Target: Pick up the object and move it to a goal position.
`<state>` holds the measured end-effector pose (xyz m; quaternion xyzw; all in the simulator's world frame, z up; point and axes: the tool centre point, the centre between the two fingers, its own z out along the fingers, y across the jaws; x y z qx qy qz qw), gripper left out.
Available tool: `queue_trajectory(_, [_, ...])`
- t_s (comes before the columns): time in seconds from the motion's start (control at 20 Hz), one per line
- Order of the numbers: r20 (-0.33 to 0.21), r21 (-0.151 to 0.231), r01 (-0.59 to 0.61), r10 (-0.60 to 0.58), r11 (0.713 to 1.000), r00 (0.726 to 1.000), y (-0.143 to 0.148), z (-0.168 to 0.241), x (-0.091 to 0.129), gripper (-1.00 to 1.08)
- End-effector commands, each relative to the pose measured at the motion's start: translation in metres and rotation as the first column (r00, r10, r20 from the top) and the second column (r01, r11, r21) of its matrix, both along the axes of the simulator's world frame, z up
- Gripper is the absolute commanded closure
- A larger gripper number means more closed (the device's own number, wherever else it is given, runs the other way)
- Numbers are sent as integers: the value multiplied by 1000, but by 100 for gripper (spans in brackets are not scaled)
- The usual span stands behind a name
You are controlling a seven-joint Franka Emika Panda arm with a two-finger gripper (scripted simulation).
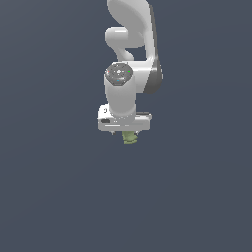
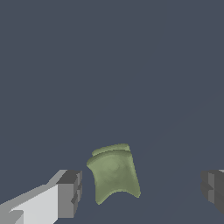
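Judging this as the pre-grasp step, I see the gripper (image 2: 140, 192) spread wide with the object (image 2: 114, 173) between its fingers (image 2: 69, 194), touching neither, so next I must close on it.

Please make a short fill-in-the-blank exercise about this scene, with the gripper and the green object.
1. The colour of the object is olive-____.
2. In the wrist view, the gripper has its fingers ____, with gaps on both sides of the object.
3. In the exterior view, the object shows just ____ the white gripper.

Missing words: green; open; below
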<state>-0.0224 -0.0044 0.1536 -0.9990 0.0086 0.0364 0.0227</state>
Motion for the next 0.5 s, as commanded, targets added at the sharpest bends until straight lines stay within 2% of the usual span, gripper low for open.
queue_trajectory(0.0, [0,1,-1,1,1000,1000,0,0,0,-92])
queue_trajectory(0.45, [14,-9,-42,42,999,999,4,-13,-10,-92])
